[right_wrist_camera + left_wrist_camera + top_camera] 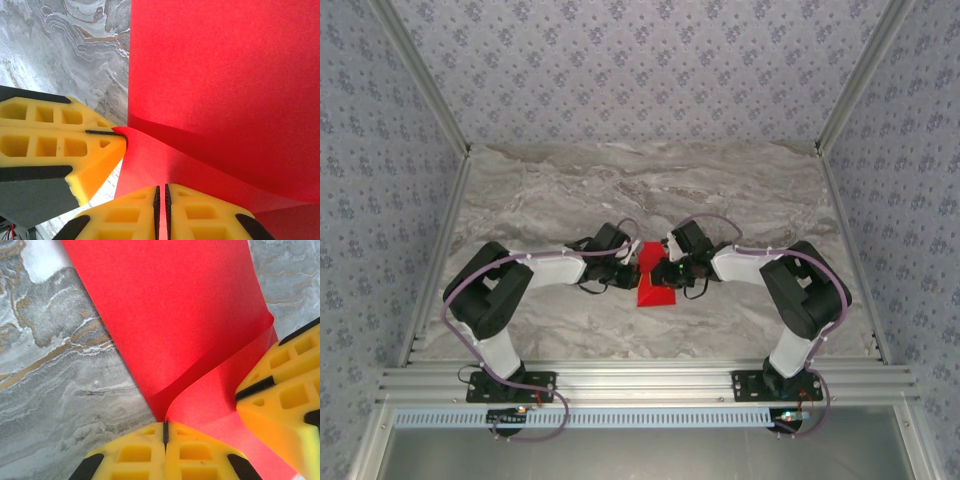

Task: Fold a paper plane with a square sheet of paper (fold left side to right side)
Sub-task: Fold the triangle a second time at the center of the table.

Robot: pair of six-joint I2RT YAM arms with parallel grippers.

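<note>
My left gripper (165, 431) is pressed together. Its yellow, hollow-celled fingers (135, 455) meet along a thin black seam, and the sheet of paper (175, 315) curls down into that seam, so I am pinching it there. My right gripper (161, 195) is all but closed, with only a hair-thin slit between its fingers. The red paper shows through that slit from beneath, not clamped by the fingers.

The two grippers sit close together and face each other across the paper. In the right wrist view, my left fingertips nip a corner at the paper's edge.

The paper is thin, matte, bright red and unmarked. Between the two grippers it bends in a soft curve, one layer raised over another.

From above, the sheet lies near the middle of the table (620, 180), narrow between my wrists and wider toward my bases. The tabletop is smooth, grey-brown veined stone, with open room beyond and to both sides. An aluminium rail (640, 382) runs along the near edge.
</note>
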